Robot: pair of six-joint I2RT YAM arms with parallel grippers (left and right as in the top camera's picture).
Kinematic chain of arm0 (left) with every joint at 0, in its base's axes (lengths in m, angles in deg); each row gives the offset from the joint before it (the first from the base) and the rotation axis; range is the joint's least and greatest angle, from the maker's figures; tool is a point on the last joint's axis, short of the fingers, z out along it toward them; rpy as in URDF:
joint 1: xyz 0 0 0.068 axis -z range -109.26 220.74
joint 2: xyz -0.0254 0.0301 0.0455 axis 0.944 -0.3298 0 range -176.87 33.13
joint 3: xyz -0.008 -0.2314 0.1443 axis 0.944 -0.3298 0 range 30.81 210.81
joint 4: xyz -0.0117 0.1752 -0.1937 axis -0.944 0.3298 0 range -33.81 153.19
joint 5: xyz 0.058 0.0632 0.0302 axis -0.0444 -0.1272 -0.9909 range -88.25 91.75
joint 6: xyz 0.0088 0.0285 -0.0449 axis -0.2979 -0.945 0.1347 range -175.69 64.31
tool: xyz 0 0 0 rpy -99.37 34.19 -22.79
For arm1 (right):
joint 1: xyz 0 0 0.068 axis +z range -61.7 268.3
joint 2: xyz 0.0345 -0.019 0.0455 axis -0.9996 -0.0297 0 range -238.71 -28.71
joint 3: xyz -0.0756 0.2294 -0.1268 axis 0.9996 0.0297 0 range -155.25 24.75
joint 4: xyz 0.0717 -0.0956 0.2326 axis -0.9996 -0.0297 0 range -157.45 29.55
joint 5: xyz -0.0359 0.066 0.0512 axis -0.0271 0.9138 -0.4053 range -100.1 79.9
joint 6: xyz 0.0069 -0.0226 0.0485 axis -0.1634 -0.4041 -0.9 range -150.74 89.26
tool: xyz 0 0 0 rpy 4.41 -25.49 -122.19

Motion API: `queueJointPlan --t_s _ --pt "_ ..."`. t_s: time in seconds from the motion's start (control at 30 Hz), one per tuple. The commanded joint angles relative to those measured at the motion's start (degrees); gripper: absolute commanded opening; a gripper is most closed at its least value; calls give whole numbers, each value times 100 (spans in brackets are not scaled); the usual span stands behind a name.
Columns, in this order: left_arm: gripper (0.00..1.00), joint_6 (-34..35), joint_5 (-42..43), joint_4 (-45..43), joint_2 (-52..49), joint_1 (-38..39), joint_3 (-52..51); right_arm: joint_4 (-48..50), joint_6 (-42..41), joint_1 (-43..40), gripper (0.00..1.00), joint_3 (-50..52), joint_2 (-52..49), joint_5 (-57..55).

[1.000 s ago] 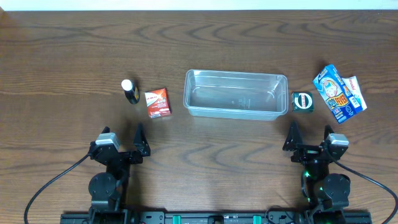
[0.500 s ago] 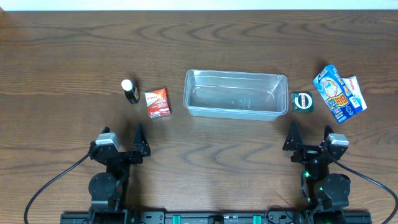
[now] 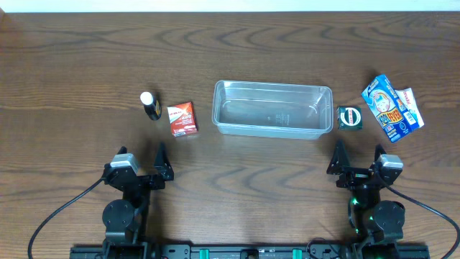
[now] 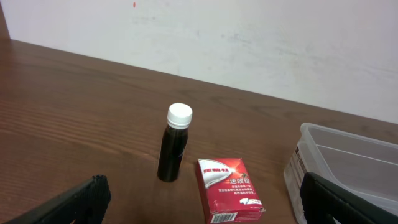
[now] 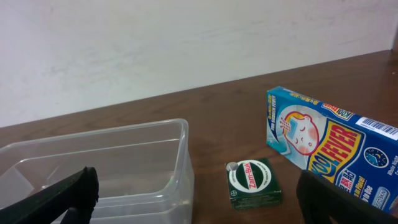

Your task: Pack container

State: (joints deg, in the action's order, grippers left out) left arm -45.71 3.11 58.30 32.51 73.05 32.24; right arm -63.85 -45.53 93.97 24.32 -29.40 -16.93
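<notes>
Dark wood-grain table [image 3: 72,57], nearest the left gripper [image 3: 140,160] and right gripper [image 3: 357,155] both gaping wide and empty, beyond them the clear round-cornered plastic container [image 3: 273,85] mid-table between glossy red carton [image 3: 182,119], white-capped dark bottle [image 3: 149,105] and square green tin [image 3: 350,117], blue box [image 3: 386,108]; nothing moved since earlier.

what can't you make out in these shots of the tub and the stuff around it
- Clear plastic rectangular container: left wrist view, right edge cuts most of it off.
- Blue cardboard box: right wrist view, right edge cuts off its end.
- White packet: overhead, partly hidden by the blue box, print too small.
- Small red carton: overhead, print too small.
</notes>
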Motion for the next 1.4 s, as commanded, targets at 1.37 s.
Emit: queueJointPlan --t_s 1.37 --pt "98 -138 13 188 24 2 -120 -2402 1495 -210 99 -5381 -3869 695"
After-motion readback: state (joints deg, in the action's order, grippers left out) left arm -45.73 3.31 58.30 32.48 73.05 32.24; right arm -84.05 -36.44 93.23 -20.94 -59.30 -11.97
